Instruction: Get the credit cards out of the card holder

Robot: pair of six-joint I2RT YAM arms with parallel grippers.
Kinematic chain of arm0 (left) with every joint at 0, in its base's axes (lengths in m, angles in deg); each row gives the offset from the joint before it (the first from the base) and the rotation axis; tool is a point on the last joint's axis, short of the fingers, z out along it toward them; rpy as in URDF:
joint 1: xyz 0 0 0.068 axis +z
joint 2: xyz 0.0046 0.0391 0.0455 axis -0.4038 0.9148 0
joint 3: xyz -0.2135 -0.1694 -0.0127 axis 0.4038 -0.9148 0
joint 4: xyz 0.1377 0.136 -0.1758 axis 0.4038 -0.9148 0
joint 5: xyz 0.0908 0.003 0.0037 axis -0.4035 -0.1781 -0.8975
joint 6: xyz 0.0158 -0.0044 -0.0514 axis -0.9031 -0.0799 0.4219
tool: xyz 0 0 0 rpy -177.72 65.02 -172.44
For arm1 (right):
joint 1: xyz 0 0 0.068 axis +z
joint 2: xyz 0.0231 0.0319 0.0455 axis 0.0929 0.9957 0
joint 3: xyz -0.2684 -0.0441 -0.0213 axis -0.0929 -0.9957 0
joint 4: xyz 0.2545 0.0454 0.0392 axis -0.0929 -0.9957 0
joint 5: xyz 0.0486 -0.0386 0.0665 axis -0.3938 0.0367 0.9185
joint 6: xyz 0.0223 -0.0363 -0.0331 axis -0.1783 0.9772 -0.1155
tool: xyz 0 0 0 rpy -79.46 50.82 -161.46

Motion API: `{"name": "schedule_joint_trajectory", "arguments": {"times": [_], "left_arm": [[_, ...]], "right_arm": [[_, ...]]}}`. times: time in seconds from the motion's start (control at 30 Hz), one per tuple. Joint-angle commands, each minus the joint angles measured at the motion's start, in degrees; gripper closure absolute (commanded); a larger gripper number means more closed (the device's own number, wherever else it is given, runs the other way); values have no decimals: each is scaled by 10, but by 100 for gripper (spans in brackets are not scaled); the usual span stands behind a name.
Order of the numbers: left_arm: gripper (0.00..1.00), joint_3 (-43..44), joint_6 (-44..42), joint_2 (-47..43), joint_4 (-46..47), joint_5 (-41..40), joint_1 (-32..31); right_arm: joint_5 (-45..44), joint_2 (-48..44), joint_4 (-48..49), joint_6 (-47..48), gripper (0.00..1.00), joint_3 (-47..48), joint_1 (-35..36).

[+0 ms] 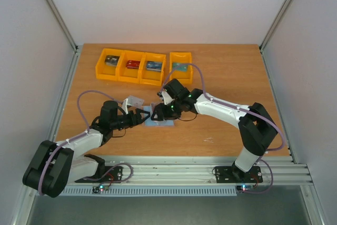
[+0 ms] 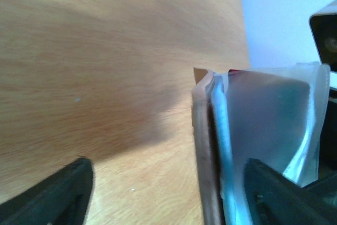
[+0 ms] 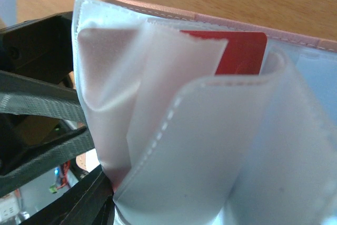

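Note:
The card holder (image 1: 162,119) lies mid-table, light blue-grey inside with a pinkish edge (image 2: 202,146). My right gripper (image 1: 160,110) is shut on its clear pocket layer (image 3: 210,140), which bulges up; only one dark finger (image 3: 73,204) shows. A red credit card (image 3: 242,54) sits in a pocket behind that layer, and its corner (image 2: 235,71) peeks out at the top. My left gripper (image 2: 168,193) is open, with the holder's raised edge standing between its jaws. A pale flap of the holder stands raised off the table just left of its blue part.
Several orange bins (image 1: 110,69) with small items stand in a row at the back of the table. A tiny pale scrap (image 1: 209,140) lies near the front right. White walls and metal rails enclose the table.

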Motion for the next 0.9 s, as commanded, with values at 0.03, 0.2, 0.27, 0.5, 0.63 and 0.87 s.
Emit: {"name": "schedule_joint_trajectory", "arguments": {"times": [0.03, 0.2, 0.27, 0.5, 0.63, 0.87], "left_arm": [[44, 9, 2, -16, 76, 46, -2], [83, 22, -1, -28, 106, 65, -10], [99, 31, -7, -39, 113, 72, -11], [100, 79, -81, -125, 34, 113, -9], [100, 117, -200, -206, -91, 96, -11], [100, 146, -246, -267, -121, 110, -11]], "right_arm": [[48, -45, 39, 37, 75, 0, 1], [60, -64, 40, 53, 72, 6, 1], [54, -72, 28, 80, 67, 11, 1], [-33, -131, -54, 109, 31, 19, -7], [-56, -172, -98, 130, 25, 30, -10], [-62, -230, -151, 174, 23, 75, -10]]}}
